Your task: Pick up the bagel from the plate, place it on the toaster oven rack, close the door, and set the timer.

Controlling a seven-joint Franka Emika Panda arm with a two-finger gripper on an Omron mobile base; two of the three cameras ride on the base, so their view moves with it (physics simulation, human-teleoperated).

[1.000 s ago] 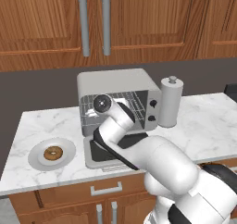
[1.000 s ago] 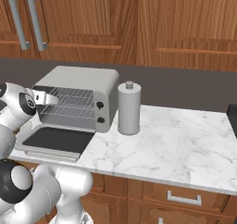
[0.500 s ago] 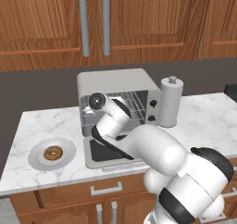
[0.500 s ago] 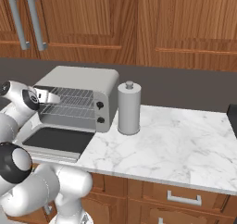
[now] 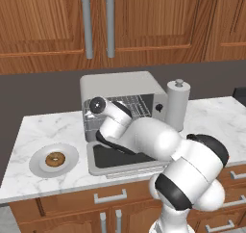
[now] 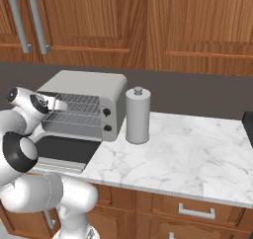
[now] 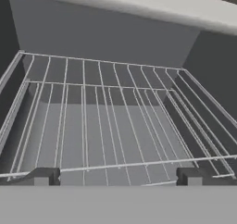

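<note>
Claw [image 7: 115, 176] gapes wide over toaster oven rack [image 7: 102, 121], wires running into cavity.

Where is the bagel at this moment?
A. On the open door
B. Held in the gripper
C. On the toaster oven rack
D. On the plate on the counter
D: the bagel lies on the plate, left of the oven; the open gripper holds nothing.

Lighting's flat and even, typical render, no glare anywhere. Soft shadow under the plate [image 5: 54, 160] and beside the paper towel roll [image 6: 138, 115]. Oven [image 7: 115, 38] interior is dim grey, wires slightly soft. Base views sharp, no edge distortion.
</note>
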